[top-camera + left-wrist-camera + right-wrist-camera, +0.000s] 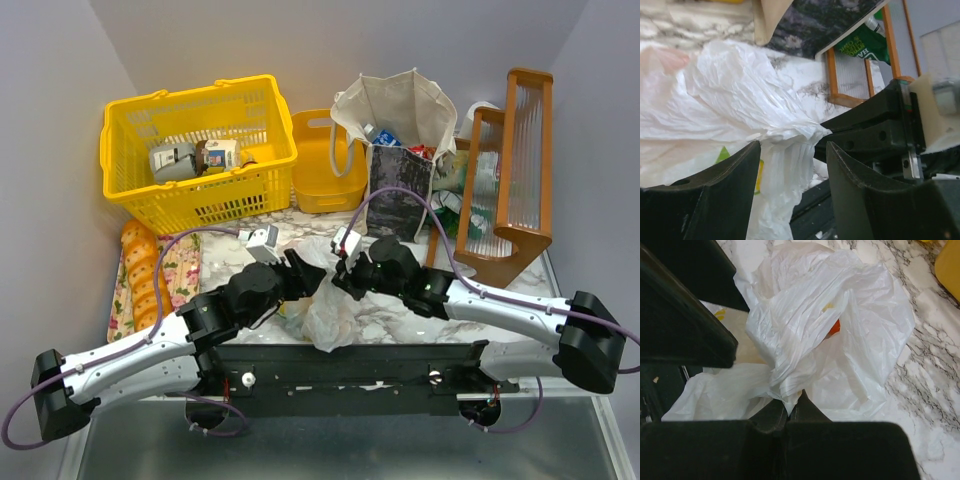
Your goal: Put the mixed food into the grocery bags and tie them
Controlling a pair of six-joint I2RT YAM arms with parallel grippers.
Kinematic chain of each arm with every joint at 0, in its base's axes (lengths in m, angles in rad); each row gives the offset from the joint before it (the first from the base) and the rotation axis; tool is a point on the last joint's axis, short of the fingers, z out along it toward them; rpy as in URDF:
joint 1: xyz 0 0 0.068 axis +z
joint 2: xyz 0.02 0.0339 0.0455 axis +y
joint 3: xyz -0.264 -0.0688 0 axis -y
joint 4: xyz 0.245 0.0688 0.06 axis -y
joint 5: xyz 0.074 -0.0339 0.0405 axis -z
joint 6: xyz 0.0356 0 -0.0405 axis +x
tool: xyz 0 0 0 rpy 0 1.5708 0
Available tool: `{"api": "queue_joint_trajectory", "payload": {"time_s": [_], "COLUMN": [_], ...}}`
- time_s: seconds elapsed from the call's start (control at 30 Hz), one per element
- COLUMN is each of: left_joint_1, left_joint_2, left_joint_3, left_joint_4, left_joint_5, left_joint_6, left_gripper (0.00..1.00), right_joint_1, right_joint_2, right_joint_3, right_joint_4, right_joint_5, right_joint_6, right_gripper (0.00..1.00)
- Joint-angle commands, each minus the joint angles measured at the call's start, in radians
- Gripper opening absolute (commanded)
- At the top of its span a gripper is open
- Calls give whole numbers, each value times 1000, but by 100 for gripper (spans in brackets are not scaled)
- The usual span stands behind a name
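- The plastic bag (325, 312) sits in a crumpled heap on the tabletop (405, 318), near the front edge and right between the two arms.
- The right fingers (790, 412) are clenched tight on a twisted bunch of the bag's film. No gap shows between them in the right wrist view.
- The left fingers (308, 268) are spread apart. A pleated strip of the bag runs through the gap, but they aren't squeezing it.
- The two sets of fingers are just beside each other over the top of the bag.
- Something orange (835, 327) shows through the film inside the bag. It looks like a piece of fruit, but I can't make out more than the colour.
- The tote (400, 105) stands upright behind the bag with its mouth open, and some blue and red items poke out at the top.
- A green packet (860, 45) sits by the wooden rack (520, 150), to the right of the tote.
- The yellow basket (180, 95) is at the back left with cartons (175, 160) in it, and a smaller yellow bin (322, 195) stands between it and the tote.
- The bread (140, 270) is lined up on a patterned cloth along the left side.
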State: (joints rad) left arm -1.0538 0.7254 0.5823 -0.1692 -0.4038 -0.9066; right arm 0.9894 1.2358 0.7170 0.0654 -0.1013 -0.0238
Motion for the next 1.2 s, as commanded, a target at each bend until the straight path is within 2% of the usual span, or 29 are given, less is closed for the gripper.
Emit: {"api": "queue_joint_trajectory", "payload": {"time_s": [0.0, 0.27, 0.73, 0.83, 0.97, 1.13, 1.17], "left_joint_1": [5, 11, 37, 41, 52, 89, 97], "left_joint_2": [29, 28, 108, 117, 120, 65, 56], "left_joint_3": [27, -56, -119, -136, -160, -246, -265], "left_joint_4": [-58, 62, 165, 209, 232, 272, 318], "left_joint_5": [23, 40, 54, 57, 66, 79, 88], "left_joint_6": [-271, -414, -502, -515, -531, -529, -508], "left_gripper": [65, 76, 73, 64, 36, 13, 5], "right_joint_1": [17, 48, 95, 101, 106, 106, 106], "right_joint_2": [8, 25, 24, 25, 13, -27, -33], "right_joint_3": [22, 18, -13, -19, -24, -50, -54], "right_joint_4": [14, 43, 79, 82, 79, 70, 67], "right_joint_5": [43, 58, 121, 133, 141, 138, 132], "right_joint_6": [-19, -31, -76, -80, -85, -94, -96], "right_gripper": [1, 1, 1, 1, 1, 1, 4]}}
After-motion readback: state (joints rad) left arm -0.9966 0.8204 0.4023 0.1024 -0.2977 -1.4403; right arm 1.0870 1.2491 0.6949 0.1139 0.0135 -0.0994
